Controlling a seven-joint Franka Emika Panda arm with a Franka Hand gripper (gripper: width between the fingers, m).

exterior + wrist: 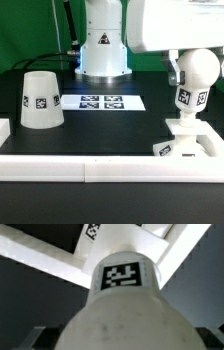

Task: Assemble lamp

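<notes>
Straddling the bulb [122, 308], the gripper [125, 339] shows only dark fingertips [36, 338] on either side; I cannot tell whether they pinch it. The bulb's long axis runs straight away from the tool, stem down onto the blocky base [186, 140]. All is smooth matte white plastic. The conical shade [40, 98] stands well apart.

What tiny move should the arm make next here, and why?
Probably twist the bulb gently down into the base. The bulb stands on the base with the hand around its round top, but I cannot tell whether it is fully seated. The shade sits apart, not yet needed.
</notes>
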